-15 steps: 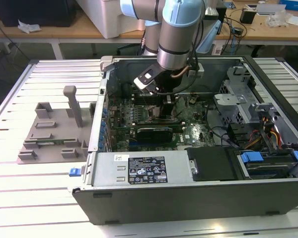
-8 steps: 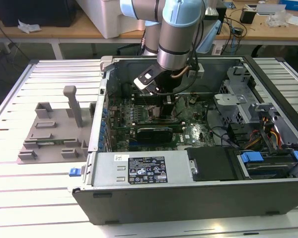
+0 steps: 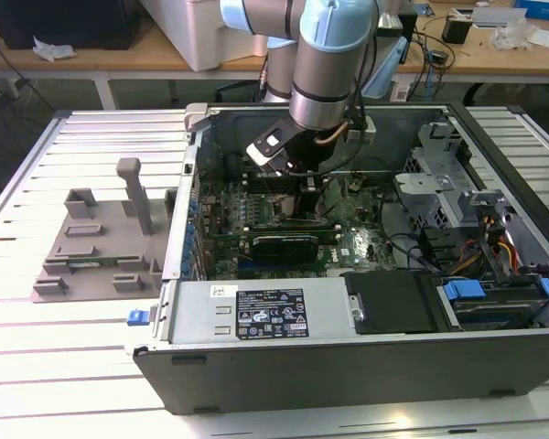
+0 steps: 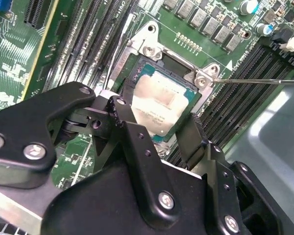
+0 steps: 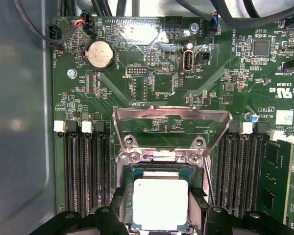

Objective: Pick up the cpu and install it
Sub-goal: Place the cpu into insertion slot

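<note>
Tabletop: the pale slatted metal tabletop (image 3: 73,366) carries the open dark grey computer case (image 3: 348,366). Nothing on it bears on the step you are in.
Arm: the silver and blue robot arm (image 3: 334,55) reaches down into the case over the green motherboard (image 5: 161,83). Travel straight down only; I judge any sideways drift here to be risky.
Memory slots: long black memory slots (image 5: 83,166) flank the socket on both sides. Treat them as the limits for the tool's width.
Socket: the square socket with its bright steel load plate (image 5: 171,122) stands with the plate swung up and out of the way. The thin steel latch lever (image 4: 264,81) juts off to one side, apart from the chip.
Tool: the black two-finger tool (image 4: 157,120) stands part open around the chip, its fingers (image 4: 132,132) clear of the pale rim.
Cpu: the small flat square cpu (image 5: 160,203) with the silver-grey metal top sits inside the socket's outline in both wrist views. Whether it rests on the contacts, you cannot tell.
Doing it well: hold the chip level, square its edges to the socket walls, and use no downward force. It should drop in under its own weight.
</note>
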Motion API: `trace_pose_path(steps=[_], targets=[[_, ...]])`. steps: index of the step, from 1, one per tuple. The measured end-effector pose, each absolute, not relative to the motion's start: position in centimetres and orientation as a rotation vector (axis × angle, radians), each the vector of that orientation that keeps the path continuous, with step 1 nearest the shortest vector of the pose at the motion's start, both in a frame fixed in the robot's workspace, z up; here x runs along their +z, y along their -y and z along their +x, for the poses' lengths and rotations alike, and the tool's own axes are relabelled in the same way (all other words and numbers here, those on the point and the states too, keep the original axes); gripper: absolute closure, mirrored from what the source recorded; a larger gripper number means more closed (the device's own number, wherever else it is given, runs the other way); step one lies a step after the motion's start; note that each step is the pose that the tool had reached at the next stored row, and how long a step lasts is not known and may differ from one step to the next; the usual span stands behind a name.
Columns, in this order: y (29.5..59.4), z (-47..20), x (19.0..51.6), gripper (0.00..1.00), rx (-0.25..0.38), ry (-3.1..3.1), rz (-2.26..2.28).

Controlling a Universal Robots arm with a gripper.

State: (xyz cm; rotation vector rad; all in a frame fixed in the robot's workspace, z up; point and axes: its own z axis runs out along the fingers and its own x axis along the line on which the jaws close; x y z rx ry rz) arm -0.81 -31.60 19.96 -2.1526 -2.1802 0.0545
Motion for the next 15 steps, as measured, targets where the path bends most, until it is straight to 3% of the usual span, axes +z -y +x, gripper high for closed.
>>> trace_pose_path(steps=[15], targets=[[32.11,-0.79,20.79,0.38,0.059,2.182,-2.155]])
